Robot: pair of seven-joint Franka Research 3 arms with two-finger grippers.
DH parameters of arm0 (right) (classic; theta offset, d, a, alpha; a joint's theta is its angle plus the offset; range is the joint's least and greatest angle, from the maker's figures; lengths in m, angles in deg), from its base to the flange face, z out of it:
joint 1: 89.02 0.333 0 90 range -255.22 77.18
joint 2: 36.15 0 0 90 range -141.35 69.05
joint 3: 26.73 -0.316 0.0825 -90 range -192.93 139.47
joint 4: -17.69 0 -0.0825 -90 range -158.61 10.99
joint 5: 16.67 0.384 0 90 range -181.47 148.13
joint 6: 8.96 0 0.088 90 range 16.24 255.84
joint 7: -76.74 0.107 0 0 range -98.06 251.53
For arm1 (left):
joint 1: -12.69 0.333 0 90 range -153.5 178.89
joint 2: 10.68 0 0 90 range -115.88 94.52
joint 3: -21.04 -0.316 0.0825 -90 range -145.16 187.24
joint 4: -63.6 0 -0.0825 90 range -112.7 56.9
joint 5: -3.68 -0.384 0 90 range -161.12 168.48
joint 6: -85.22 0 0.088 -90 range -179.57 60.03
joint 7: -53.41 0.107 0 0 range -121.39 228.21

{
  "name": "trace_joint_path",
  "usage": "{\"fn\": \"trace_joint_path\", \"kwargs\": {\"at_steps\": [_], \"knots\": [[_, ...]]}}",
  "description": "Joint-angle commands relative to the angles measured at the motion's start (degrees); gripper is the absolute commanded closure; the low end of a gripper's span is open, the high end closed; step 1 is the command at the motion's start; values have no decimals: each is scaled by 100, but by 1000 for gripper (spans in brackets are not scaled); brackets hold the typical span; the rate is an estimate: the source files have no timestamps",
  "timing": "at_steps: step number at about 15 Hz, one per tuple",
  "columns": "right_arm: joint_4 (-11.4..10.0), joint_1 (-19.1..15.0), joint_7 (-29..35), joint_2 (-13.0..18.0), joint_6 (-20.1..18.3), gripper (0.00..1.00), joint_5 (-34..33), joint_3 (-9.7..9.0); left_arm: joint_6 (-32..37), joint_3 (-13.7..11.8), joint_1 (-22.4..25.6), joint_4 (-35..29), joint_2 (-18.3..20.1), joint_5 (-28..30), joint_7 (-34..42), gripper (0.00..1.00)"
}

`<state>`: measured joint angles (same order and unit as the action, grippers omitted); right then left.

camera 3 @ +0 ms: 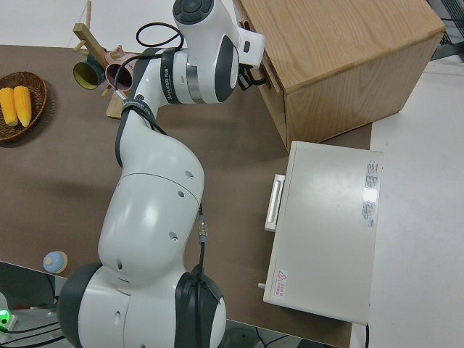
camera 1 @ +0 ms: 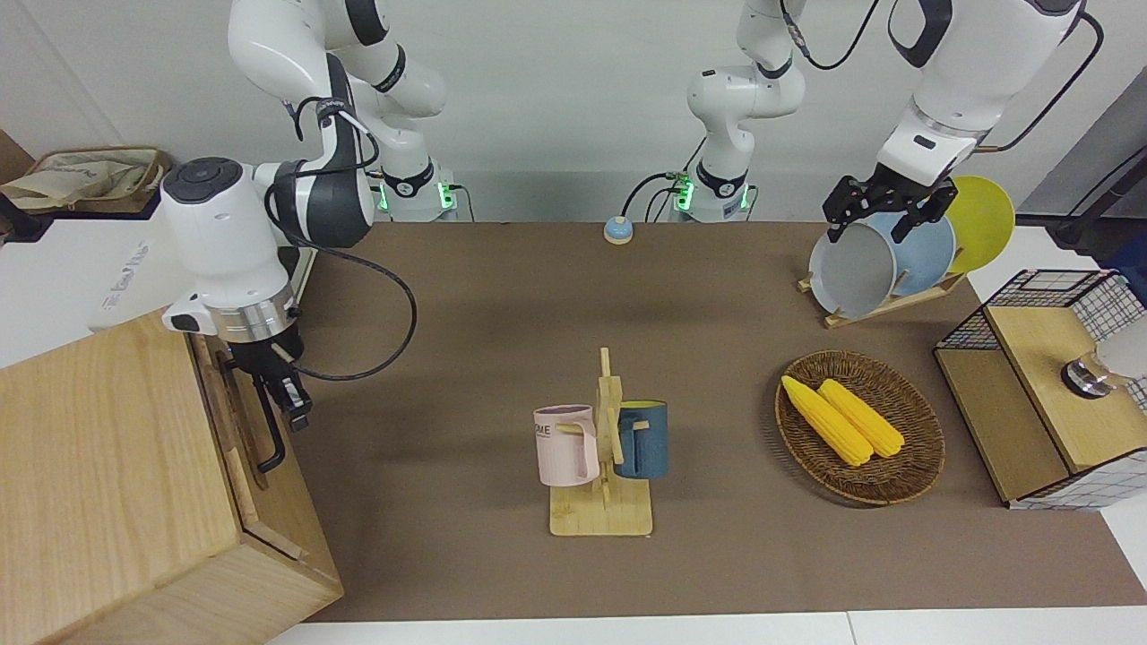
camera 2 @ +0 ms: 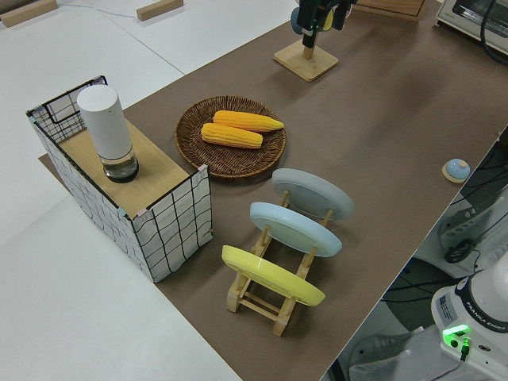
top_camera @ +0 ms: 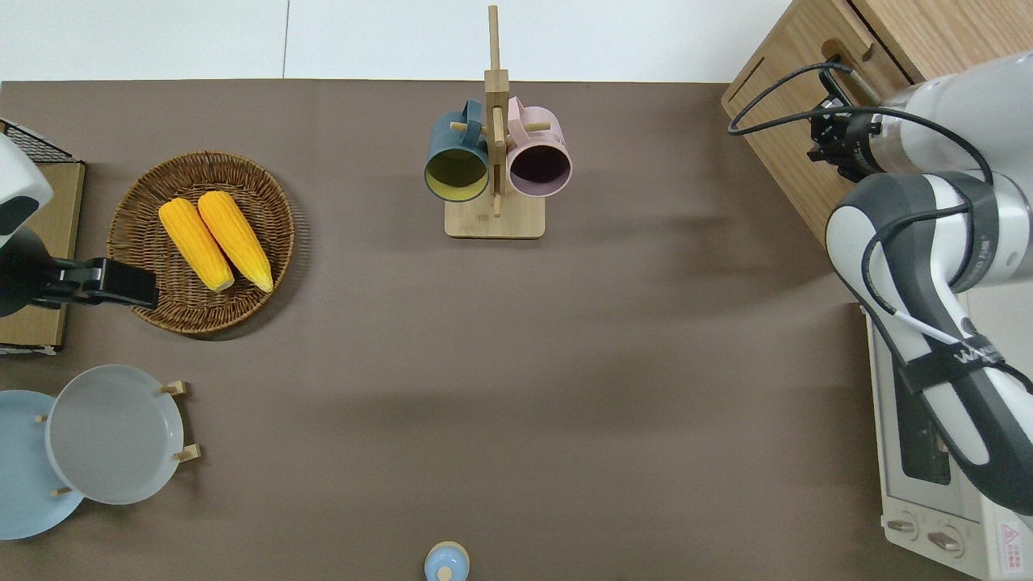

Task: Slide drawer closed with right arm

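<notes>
The drawer [camera 1: 235, 421] sits pushed flush into the pale wood cabinet [camera 1: 99, 466] at the right arm's end of the table, and nothing of its inside shows. Its black bar handle [camera 1: 269, 434] runs along the front panel. My right gripper [camera 1: 291, 408] hangs from the black wrist right against the handle and the front panel, with its fingers together and nothing held. In the overhead view the right gripper [top_camera: 835, 137] is at the drawer front [top_camera: 799, 97]. My left arm is parked, its gripper [camera 1: 883, 215] open.
A white oven [top_camera: 912, 452] stands beside the cabinet, nearer to the robots. A mug rack [camera 1: 600, 466] stands mid-table. A wicker basket [camera 1: 932, 448] with corn, a plate rack [camera 1: 860, 269] and a wire-and-wood box [camera 1: 1039, 385] stand toward the left arm's end.
</notes>
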<state>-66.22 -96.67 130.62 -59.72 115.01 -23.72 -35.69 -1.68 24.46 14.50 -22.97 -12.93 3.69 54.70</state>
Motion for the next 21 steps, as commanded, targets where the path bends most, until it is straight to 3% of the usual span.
{"fn": "trace_joint_path", "kwargs": {"at_steps": [1,10,13,17,21], "knots": [[85,-167,-299,-103,207,1000,-7,-79,113,37,22,140,-65,-98,55,7],[33,-62,-246,-34,32,1000,37,-123,113,37,22,149,-65,-98,55,7],[24,254,-378,124,-643,1000,80,-132,113,37,22,149,-65,-98,55,7],[6,579,-1692,458,-2066,1000,81,-114,113,37,22,140,-65,-98,55,7],[-12,904,-2591,967,-2894,1000,63,-114,113,37,22,140,-65,-98,55,7]]}}
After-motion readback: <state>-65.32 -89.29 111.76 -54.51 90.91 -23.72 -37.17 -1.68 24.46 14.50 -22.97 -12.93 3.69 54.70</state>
